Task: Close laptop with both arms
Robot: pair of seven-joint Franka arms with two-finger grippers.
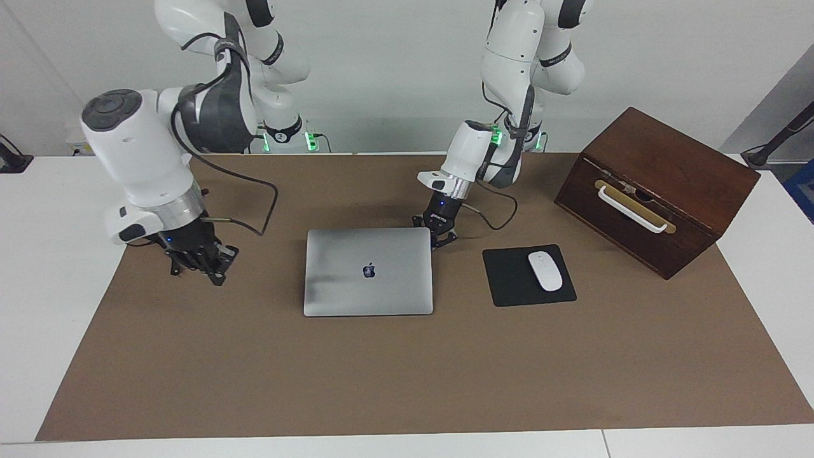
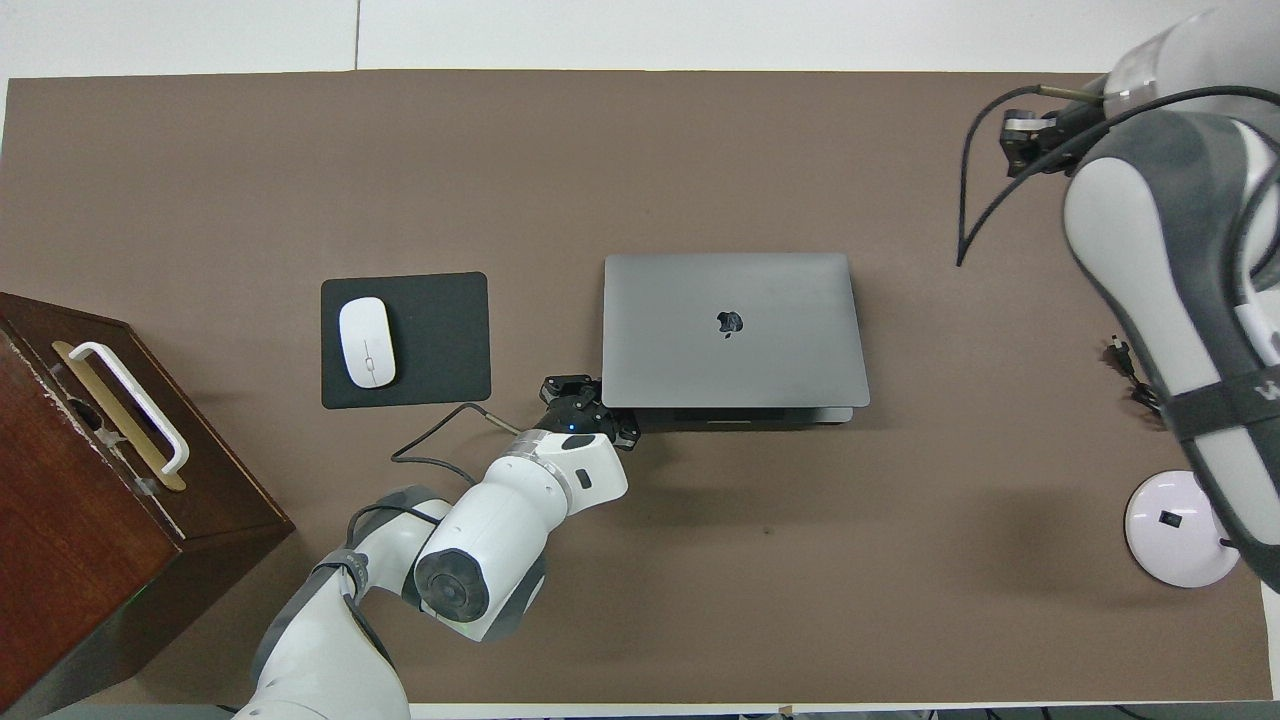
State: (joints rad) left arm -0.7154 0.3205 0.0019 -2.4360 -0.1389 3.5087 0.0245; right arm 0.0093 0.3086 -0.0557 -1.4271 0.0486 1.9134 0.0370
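Left gripper [image 1: 445, 240], black two-fingered, is clenched, fingertips together, low at the corner of the slim silver-grey metal laptop [image 1: 369, 272] on the side nearest the robots, toward the left arm's end; touching or just beside it, I can't say. Right gripper [image 1: 206, 264], also black, hangs over the brown table mat [image 1: 407, 381] well apart from the laptop, toward the right arm's end; whether its fingers are parted I cannot tell.

Progress looks good: the lid is flat on the base, dark apple logo up, so the closing seems done. What's left, I'd judge, is only for the arms to clear off.

The laptop sits mid-mat beside the black mouse pad [image 1: 512, 280]. Its long axis runs between the two arms' ends, hinge edge away from the robots.
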